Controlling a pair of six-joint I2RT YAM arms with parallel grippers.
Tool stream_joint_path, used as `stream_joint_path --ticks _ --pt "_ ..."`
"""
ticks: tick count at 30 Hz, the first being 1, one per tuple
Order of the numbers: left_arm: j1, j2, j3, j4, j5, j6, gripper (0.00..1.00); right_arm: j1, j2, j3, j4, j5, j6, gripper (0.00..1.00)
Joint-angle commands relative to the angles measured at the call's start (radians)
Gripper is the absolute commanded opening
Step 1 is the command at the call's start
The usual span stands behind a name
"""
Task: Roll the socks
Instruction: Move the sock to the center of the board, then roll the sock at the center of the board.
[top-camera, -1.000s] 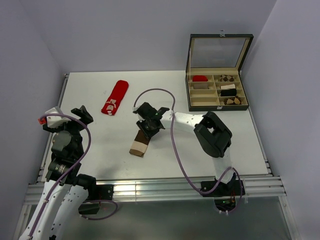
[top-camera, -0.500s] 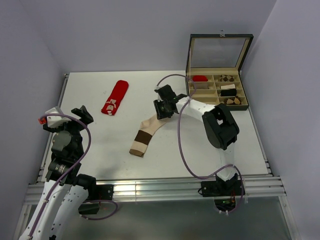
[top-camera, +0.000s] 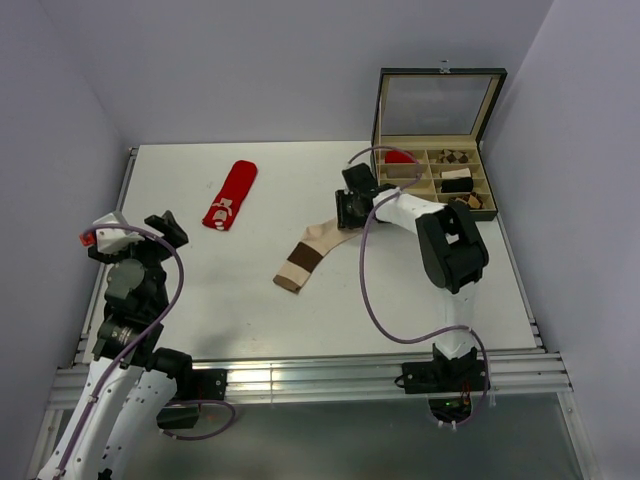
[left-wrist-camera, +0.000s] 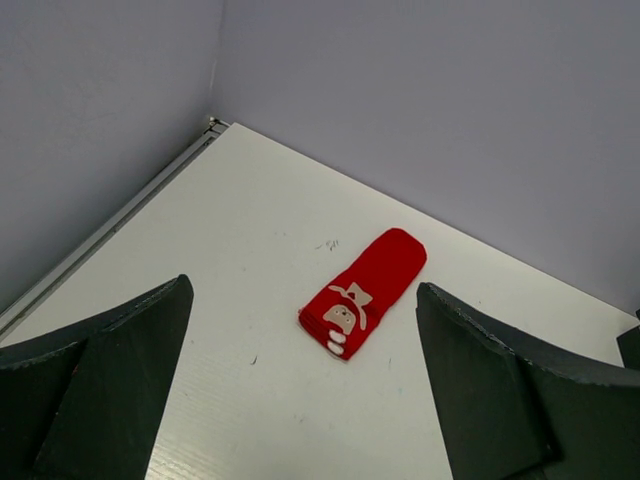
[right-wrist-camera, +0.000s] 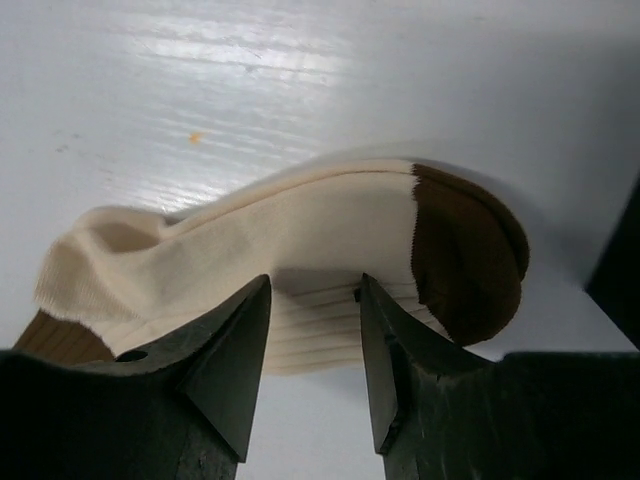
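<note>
2 socks lie on the white table (top-camera: 200, 285), well apart: 1 red sock (top-camera: 231, 195) toward the far left and 1 cream sock (top-camera: 312, 253) with a brown toe near the middle. The right gripper (top-camera: 350, 208) sits low over the cream sock's toe end, near 1 open box (top-camera: 470, 215); its 2 fingers (right-wrist-camera: 225, 370) straddle the fabric, and I cannot tell whether they pinch it. The left gripper (top-camera: 163, 228) hangs near the left edge, spread wide, holding nothing.
</note>
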Motion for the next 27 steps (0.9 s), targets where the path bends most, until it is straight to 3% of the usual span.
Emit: stream_joint_path --ticks 1,8,15,27 --pt "0.006 0.011 0.002 0.016 0.025 0.001 0.99 -0.001 -0.106 -0.026 0.004 0.019 -0.048 0.49" --pt "0.007 0.037 0.008 0.011 0.034 -0.002 0.99 0.190 -0.301 -0.137 0.047 0.141 -0.241 0.62" --pt "0.007 0.040 0.008 0.010 0.039 -0.003 0.99 0.471 -0.304 -0.226 0.025 0.215 -0.394 0.66" --pt "0.007 0.039 0.008 0.010 0.038 -0.002 0.99 0.608 -0.226 -0.212 0.028 0.154 -0.449 0.67"
